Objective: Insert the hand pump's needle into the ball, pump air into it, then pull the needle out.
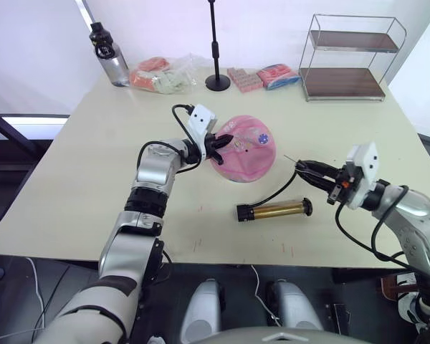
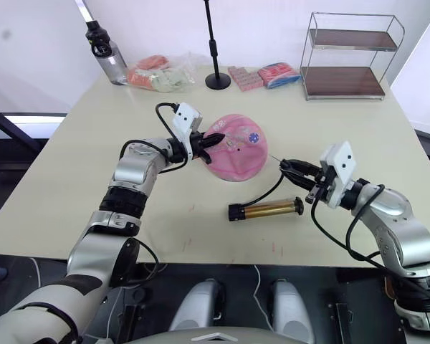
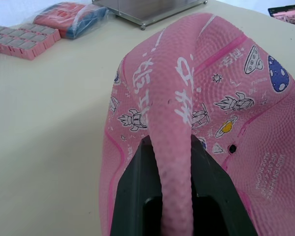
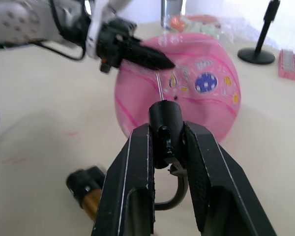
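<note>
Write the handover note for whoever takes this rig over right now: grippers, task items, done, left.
Left gripper: jaws shut on a raised fold of the flattened pink rubber ball, mid-table.
Right gripper: jaws shut on the black fitting of the thin metal needle, tip aimed at the ball, short of the dark valve dot.
Gold-barrelled hand pump: lying on the table near the ball, its black hose running to the needle.
Done: both grasps.
Left: insert, pump, pull out.

A cream-coloured table (image 1: 93,179) occupies the scene, set against a white wall (image 1: 272,21). At its far edge stand a two-tier wire shelf (image 1: 347,57) with dark wooden boards, a black stand (image 1: 216,50) on a round base, and a water bottle (image 1: 109,56). Dark floor (image 1: 14,150) lies alongside.
</note>
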